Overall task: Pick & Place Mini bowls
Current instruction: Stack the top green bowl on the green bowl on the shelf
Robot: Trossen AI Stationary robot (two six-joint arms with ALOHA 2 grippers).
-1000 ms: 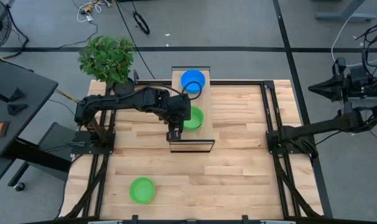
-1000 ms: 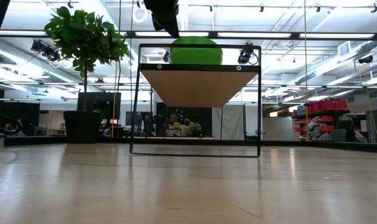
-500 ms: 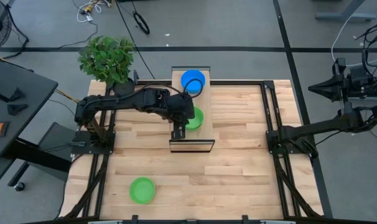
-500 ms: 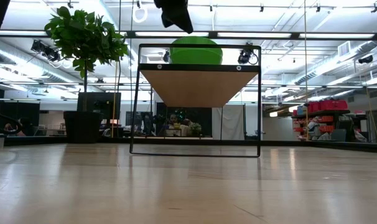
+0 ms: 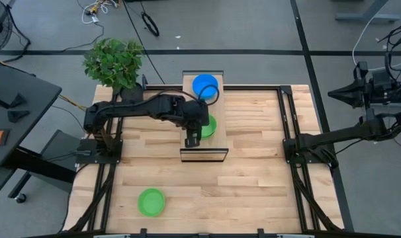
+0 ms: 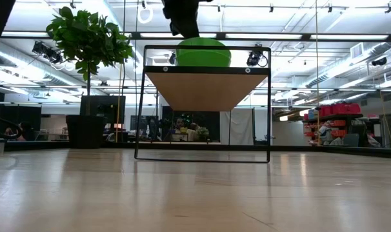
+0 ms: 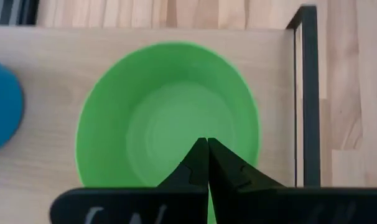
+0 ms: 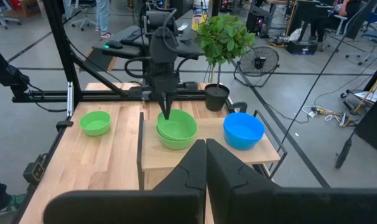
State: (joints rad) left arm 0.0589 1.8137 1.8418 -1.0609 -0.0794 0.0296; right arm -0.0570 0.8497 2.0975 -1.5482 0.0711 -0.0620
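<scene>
Overhead, a closed gripper hangs above a green bowl on a raised shelf

Seen from above, the left gripper (image 5: 192, 140) hovers over a green mini bowl (image 5: 206, 125) that sits on a small raised wooden shelf (image 5: 214, 141) with a black metal frame, near the table's far edge. Its two fingers are pressed together and hold nothing (the wrist camera shows their tips meeting over the bowl's hollow). A blue mini bowl (image 5: 205, 86) rests on the same shelf, farther back, near a potted leafy plant (image 5: 113, 62) at the table's corner. Another green mini bowl (image 5: 151, 201) lies by itself on the wooden table (image 5: 253, 185), well apart, toward the near left corner. The right gripper (image 8: 206, 152) waits off the table's right side, fingers shut and empty, facing the shelf from a distance.
</scene>
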